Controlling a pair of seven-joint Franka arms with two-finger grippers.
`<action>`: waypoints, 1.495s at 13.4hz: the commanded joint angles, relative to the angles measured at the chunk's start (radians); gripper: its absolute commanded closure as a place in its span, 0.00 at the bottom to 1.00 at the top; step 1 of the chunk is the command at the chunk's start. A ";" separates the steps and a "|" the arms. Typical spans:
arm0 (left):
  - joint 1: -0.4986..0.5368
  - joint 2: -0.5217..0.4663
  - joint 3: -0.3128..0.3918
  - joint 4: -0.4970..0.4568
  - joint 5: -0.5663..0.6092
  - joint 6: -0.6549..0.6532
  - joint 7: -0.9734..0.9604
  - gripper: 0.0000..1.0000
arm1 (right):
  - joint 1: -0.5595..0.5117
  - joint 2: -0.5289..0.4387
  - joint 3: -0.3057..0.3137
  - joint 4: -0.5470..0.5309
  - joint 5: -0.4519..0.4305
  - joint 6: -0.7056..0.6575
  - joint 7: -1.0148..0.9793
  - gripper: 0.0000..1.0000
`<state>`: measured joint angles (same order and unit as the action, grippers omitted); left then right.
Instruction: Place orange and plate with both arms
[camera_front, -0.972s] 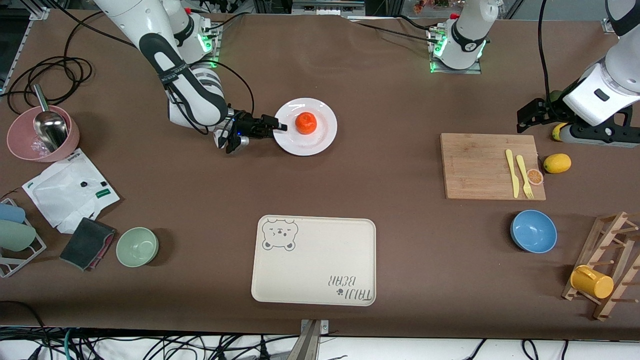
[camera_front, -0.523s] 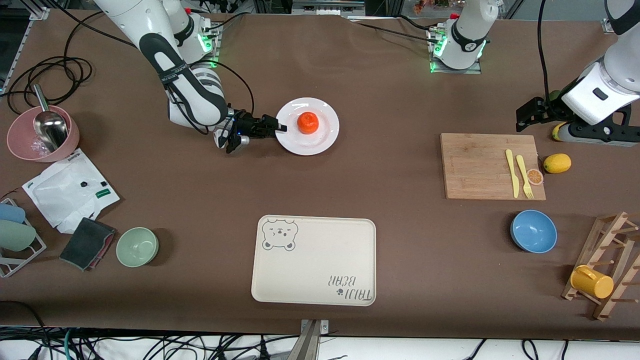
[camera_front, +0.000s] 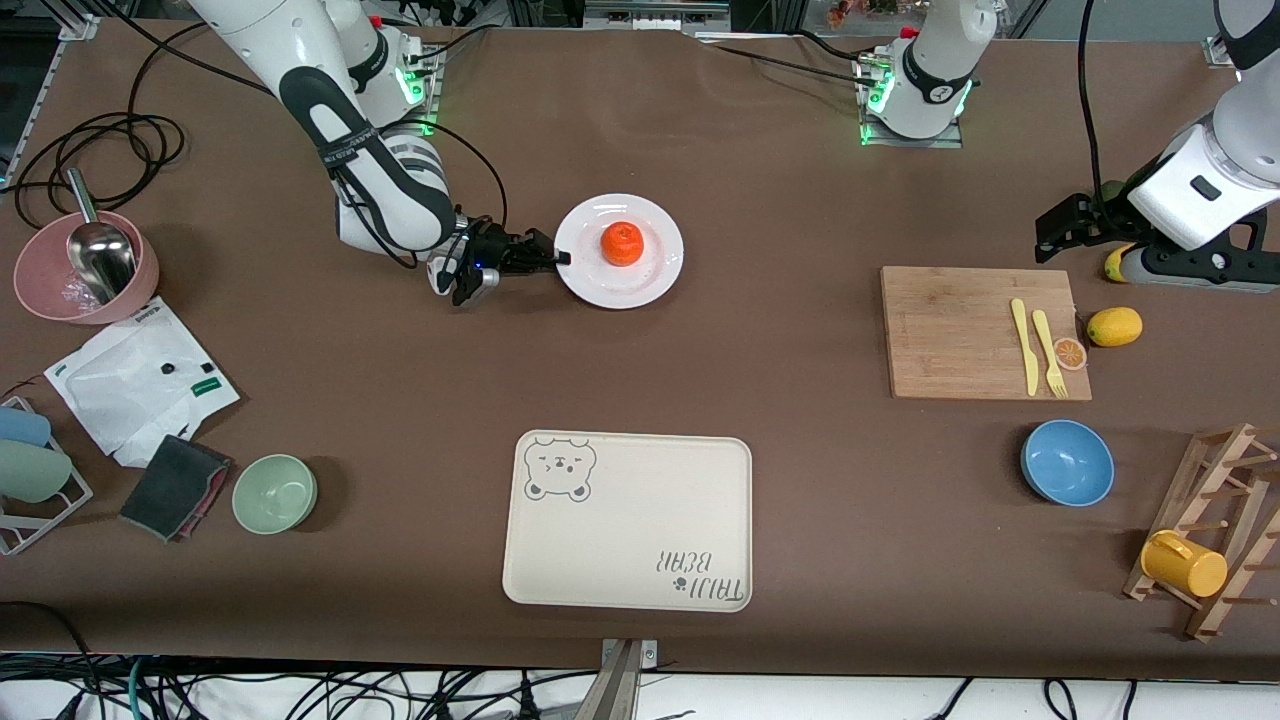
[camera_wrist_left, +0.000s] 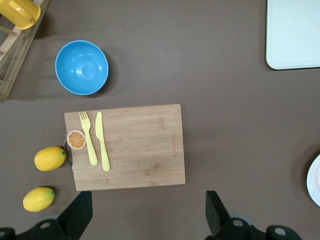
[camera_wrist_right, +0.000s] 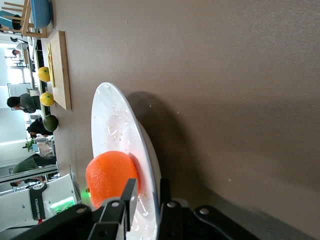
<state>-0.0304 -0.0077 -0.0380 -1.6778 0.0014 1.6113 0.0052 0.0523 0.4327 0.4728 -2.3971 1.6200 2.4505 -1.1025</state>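
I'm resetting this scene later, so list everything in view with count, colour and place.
plate: 1, white, mid-table, rim between right gripper's fingers
orange: 1, on plate
tray: 1, cream, nearer the camera than the plate
cutting board: 1, wood, left arm's end
knife and fork: 2, yellow, on board
orange slice: 1, board edge
lemons: 2, yellow, beside board
blue bowl: 1
green bowl: 1
pink bowl: 1, with metal scoop
yellow cup: 1, on wooden rack
right gripper: closing on plate
left gripper: open, waiting above the table by the board
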 joint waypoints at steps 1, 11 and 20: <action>0.000 -0.015 0.003 0.004 -0.009 -0.019 0.013 0.00 | -0.011 -0.009 0.017 -0.016 0.026 0.009 -0.036 0.87; -0.012 -0.017 -0.005 0.006 0.000 -0.047 0.006 0.00 | -0.011 -0.008 0.017 -0.004 0.030 0.004 -0.022 1.00; -0.002 -0.020 -0.002 0.058 0.000 -0.070 0.009 0.00 | -0.014 0.043 0.007 0.274 0.020 -0.001 0.194 1.00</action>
<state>-0.0313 -0.0205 -0.0393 -1.6596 0.0014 1.5712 0.0052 0.0503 0.4357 0.4735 -2.1997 1.6336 2.4498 -0.9421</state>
